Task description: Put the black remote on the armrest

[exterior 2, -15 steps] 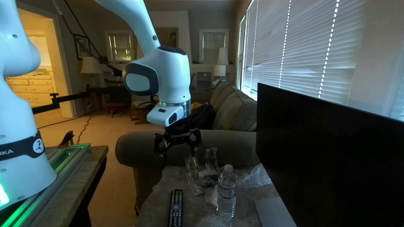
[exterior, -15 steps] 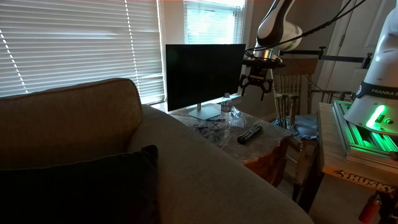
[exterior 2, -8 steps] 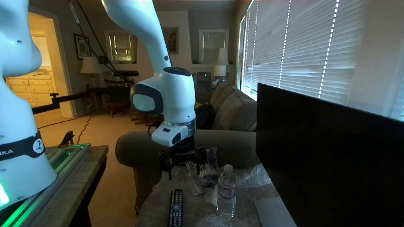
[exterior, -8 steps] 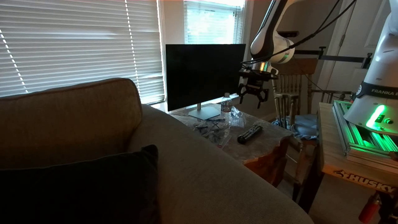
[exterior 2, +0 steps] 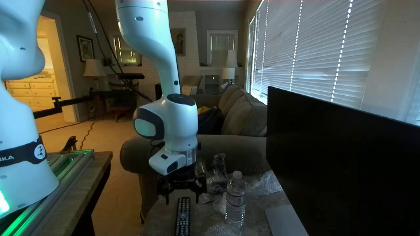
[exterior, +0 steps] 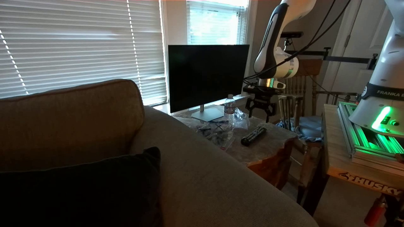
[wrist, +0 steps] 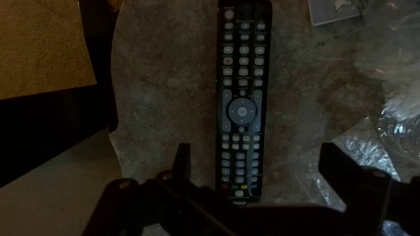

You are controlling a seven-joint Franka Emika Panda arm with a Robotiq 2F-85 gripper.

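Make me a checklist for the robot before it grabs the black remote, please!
1. Tool open: ok, its fingers stand wide apart.
2. Black remote lined up: ok, in the wrist view its lower end shows between the fingers, off-center.
3. Tool low enough to grip: not ok, it seems to hang above the black remote.
4. Bottle apart from the tool: ok in both exterior views.
5. Plastic wrap out of the way: cannot tell, it shows beside one finger in the wrist view.
6. Armrest in sight: ok, it is beside the table.
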